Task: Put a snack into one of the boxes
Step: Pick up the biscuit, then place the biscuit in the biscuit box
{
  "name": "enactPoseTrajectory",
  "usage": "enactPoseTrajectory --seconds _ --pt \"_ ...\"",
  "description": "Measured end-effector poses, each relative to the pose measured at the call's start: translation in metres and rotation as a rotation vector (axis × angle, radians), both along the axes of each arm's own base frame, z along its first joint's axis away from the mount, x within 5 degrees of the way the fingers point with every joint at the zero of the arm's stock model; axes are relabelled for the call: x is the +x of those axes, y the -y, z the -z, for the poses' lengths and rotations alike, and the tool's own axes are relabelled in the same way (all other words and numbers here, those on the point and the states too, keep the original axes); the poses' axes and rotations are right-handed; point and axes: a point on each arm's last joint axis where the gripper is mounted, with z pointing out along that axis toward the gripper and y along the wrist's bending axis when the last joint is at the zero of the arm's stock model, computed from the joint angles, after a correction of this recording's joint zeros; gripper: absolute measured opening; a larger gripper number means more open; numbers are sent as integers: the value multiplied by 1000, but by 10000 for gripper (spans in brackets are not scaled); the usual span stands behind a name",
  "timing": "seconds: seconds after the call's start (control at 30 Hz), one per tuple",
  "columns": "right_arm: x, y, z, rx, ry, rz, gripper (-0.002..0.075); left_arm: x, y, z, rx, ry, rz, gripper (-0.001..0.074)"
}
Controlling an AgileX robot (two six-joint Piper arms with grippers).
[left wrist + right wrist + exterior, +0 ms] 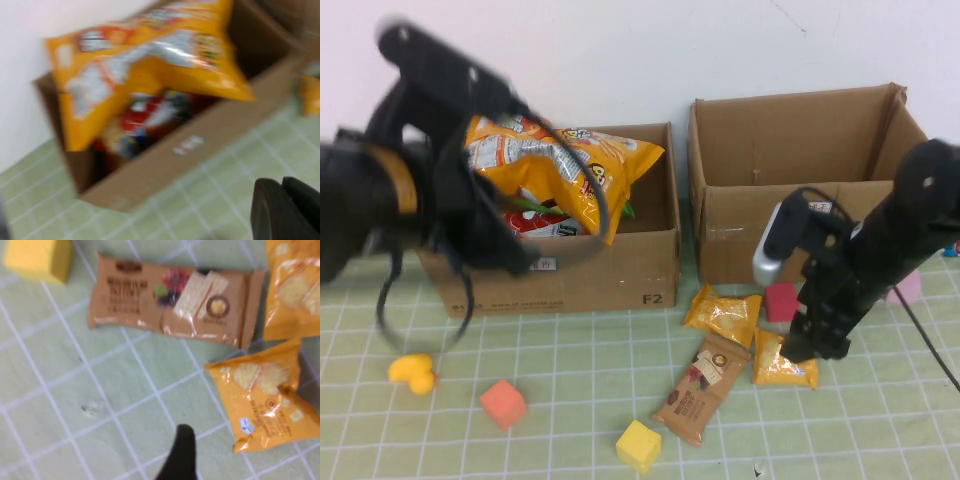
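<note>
Grid-lined green mat (570,390) meets white wall (620,50); left gripper (485,240) by box (610,275), right gripper (812,345) over snacks (783,365) (grips unclear).

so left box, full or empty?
Full: the left box holds a big orange chip bag sticking above its rim, over red packets. Left gripper nearby; right gripper over floor snacks.

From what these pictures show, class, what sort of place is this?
Probably a robot test bench, not a home: a green gridded mat, two cardboard boxes against a bare wall, and foam blocks. The left claw is beside the left box; the right claw hovers over snack packets.
</note>
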Motion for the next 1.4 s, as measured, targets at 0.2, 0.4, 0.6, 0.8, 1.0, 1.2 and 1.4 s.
enactPoseTrajectory --seconds 0.2,0.4,0.6,0.8,1.0,1.2,1.4 --pt "15 -3 45 -62 -40 -80 685 -44 4 9 -18 -22 115 0" --pt "27 -3 88 -90 -3 -60 692 -57 9 17 -102 -121 128 -1" --pt "28 -1 102 -137 -3 -114 640 -66 17 25 -161 -210 201 -1" --pt "27 0 104 -149 -24 -120 269 -68 19 32 -146 -228 240 -1" --pt "26 -1 80 -132 -58 -66 206 -72 16 40 -110 -196 271 -1" --pt "22 0 11 -71 52 10 206 -97 -3 62 -122 -126 276 -1" --pt "5 7 -93 64 334 127 206 -145 -44 83 -186 -59 178 -1"
